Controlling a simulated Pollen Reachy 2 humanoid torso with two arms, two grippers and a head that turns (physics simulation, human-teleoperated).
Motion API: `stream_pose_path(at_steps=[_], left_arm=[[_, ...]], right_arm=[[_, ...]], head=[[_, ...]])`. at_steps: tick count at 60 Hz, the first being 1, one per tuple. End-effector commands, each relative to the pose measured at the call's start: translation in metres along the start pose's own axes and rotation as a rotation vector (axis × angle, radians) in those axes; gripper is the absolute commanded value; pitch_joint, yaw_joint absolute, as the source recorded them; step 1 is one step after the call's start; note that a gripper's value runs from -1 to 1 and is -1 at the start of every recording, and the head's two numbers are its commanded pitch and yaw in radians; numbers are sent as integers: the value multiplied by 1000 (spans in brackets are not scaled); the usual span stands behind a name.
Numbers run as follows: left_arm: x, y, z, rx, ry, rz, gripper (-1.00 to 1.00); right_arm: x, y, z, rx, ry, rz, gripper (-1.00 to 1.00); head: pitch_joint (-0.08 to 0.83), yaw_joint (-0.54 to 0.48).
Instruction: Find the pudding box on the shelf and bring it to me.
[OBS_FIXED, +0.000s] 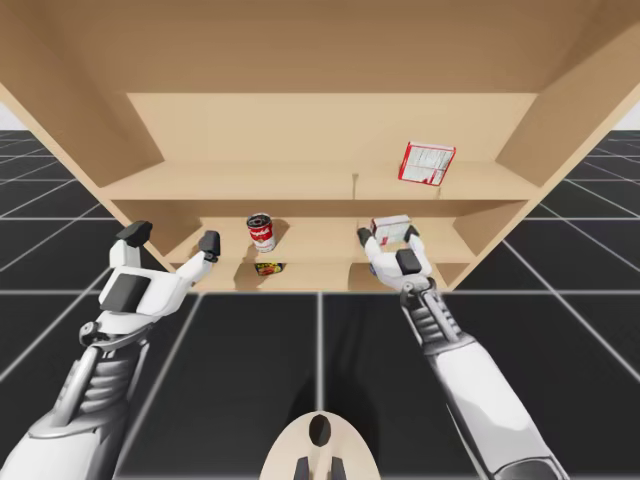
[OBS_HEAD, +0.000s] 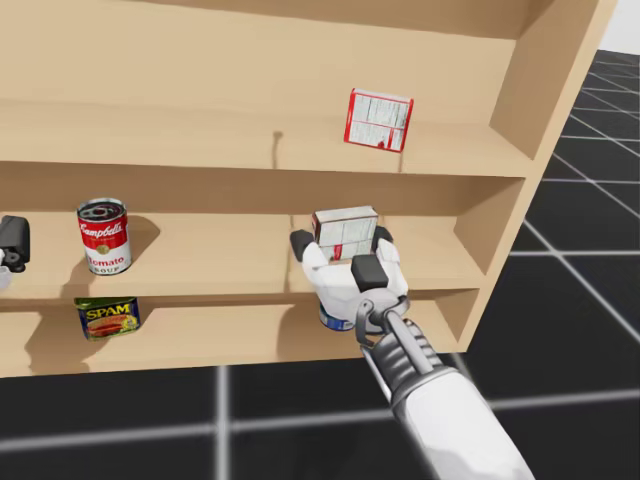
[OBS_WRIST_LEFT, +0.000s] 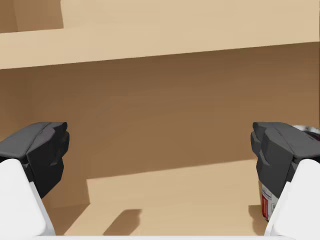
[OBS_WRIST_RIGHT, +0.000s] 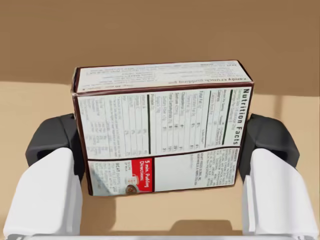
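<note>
A white box with dark brown edges and a small red patch (OBS_WRIST_RIGHT: 162, 110) stands on the middle shelf board (OBS_HEAD: 210, 255). My right gripper (OBS_WRIST_RIGHT: 162, 150) is shut on it, one pad against each side. The same box (OBS_FIXED: 391, 227) and right gripper (OBS_FIXED: 389, 238) sit right of centre in the high view, and the box (OBS_HEAD: 345, 228) rises above my right hand (OBS_HEAD: 341, 243) in the head view. A red-and-white box (OBS_FIXED: 427, 163) (OBS_HEAD: 379, 120) leans on the top shelf. My left gripper (OBS_FIXED: 170, 238) (OBS_WRIST_LEFT: 160, 150) stands open before the middle shelf's left end, nothing between its fingers.
A red-and-white can (OBS_FIXED: 261, 231) (OBS_HEAD: 104, 235) stands on the middle shelf, just beside my left gripper's finger (OBS_WRIST_LEFT: 267, 207). A blue-and-yellow tin (OBS_FIXED: 268, 267) (OBS_HEAD: 107, 317) lies on the lowest board. A bluish can (OBS_HEAD: 335, 320) is partly hidden under my right hand. The shelf's side wall (OBS_HEAD: 545, 110) is close on the right.
</note>
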Motion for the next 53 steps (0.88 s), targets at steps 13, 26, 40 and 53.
stream_pose_path(at_steps=[13,26,40,53], left_arm=[[0,0,0,1,-1,-2,-1000],[0,0,0,2,-1,-2,-1000],[0,0,0,3,-2,-3,-1000],[1,1,-1,6,-5,0,-1000]], right_arm=[[19,6,14,17,-67,1,1000],[50,12,36,29,-157,30,1000],[55,17,62,50,-166,34,1000],[45,14,105,80,-159,58,1000]], head=[[432,-209],[429,-214],[427,-215],[428,-212]])
